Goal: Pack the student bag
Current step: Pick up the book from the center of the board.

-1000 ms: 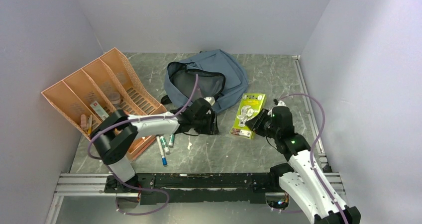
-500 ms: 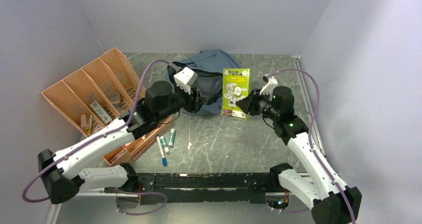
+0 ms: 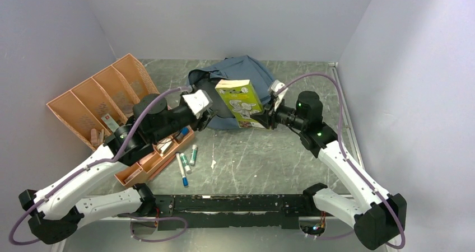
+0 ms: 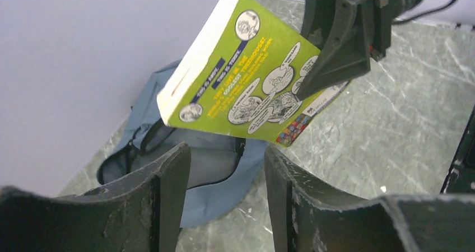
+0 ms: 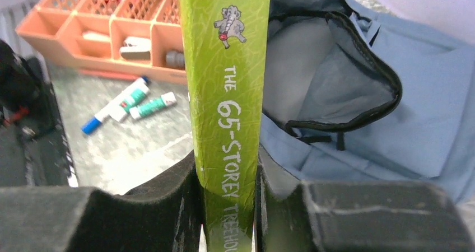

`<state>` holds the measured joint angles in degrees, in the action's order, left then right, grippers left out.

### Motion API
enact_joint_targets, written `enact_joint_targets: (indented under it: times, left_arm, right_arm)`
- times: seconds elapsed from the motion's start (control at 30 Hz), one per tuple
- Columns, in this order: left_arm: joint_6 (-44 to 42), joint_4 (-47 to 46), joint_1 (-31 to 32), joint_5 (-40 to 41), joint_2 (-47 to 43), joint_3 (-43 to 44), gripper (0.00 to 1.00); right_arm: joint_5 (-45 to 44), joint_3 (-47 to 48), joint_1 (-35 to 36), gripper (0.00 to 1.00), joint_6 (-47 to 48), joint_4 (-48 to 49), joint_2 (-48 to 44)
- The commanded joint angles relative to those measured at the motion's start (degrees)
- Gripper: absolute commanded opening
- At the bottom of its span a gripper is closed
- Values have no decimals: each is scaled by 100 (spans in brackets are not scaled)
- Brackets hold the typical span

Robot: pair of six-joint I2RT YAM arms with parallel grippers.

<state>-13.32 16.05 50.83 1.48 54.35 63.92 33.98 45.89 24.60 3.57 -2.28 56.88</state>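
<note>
Top view: soft grey-blue student bag [image 3: 255,75] lies at back-centre of grey table [image 3: 252,162], main compartment gaping open; R gripper [image 5: 226,173] grips a lime-green book [image 3: 240,101] by the spine, jaws pressed on both covers; book hangs tilted in the air just above bag's opening; L gripper [image 4: 224,157] approx. half open, nothing betw. its fingers, near bag's left edge; orange tray [image 3: 84,103] at left w/ markers [image 3: 185,165] on table beside it.
</note>
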Motion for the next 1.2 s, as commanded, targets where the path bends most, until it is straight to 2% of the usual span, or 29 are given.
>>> enact_joint_targets:
  times: [0.0,0.07,0.2,0.23,0.27,0.47,0.67,1.0,1.17]
  left_arm:
    - [-1085,263,-22,-788,-175,38,57]
    - [-1154,244,-21,-865,-257,-37,67]
    - [-1306,253,-25,-1131,-321,-58,78]
    - [-1351,263,-21,-1228,-319,-63,91]
    - [-1416,285,-27,-1340,-297,-57,96]
    - [-1805,445,-21,-2205,-106,-53,97]
    - [-1953,660,-23,-2832,237,55,97]
    - [-1801,283,-21,-2767,439,-62,97]
    - [-1790,409,-23,-2835,618,5,85]
  right_arm:
    - [508,338,24,0,2018,-234,-138]
    - [511,357,23,0,2536,-499,-247]
    - [634,396,23,0,3771,-1225,-468]
    - [689,421,19,0,4114,-1421,-509]
    - [721,447,19,0,4365,-1600,-542]
    - [897,911,19,0,5386,-2622,-434]
    - [1155,1236,19,0,5852,-3145,-283]
    - [1840,1469,19,0,6114,-3419,-287]
    - [1925,1471,26,0,6077,-3382,-338]
